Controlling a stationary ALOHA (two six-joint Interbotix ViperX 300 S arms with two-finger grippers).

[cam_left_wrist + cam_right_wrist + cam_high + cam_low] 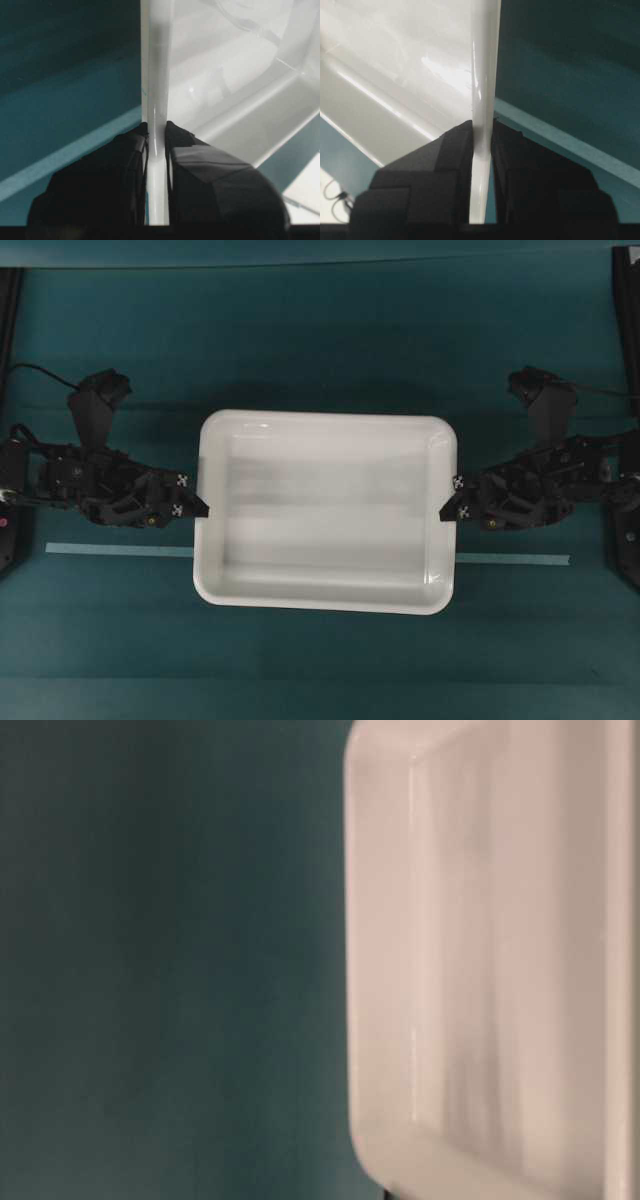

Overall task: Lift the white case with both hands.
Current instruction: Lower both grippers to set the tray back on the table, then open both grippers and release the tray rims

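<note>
The white case (pixel 326 510) is a large shallow tray in the middle of the teal table, held up between my two arms. My left gripper (pixel 200 508) is shut on its left rim, and in the left wrist view the black jaws clamp the thin white rim (pixel 156 150) from both sides. On the opposite side my right gripper (pixel 447 508) is shut on the right rim, which runs as a white strip (pixel 482 145) between its jaws. In the table-level view the white case (pixel 490 960) fills the right half, blurred and close.
A thin pale tape strip (pixel 120 550) runs across the teal table (pixel 320 350) under the case and shows again at the right (pixel 515 559). Dark frame posts stand at the far left (pixel 8 300) and far right (pixel 626 300) edges.
</note>
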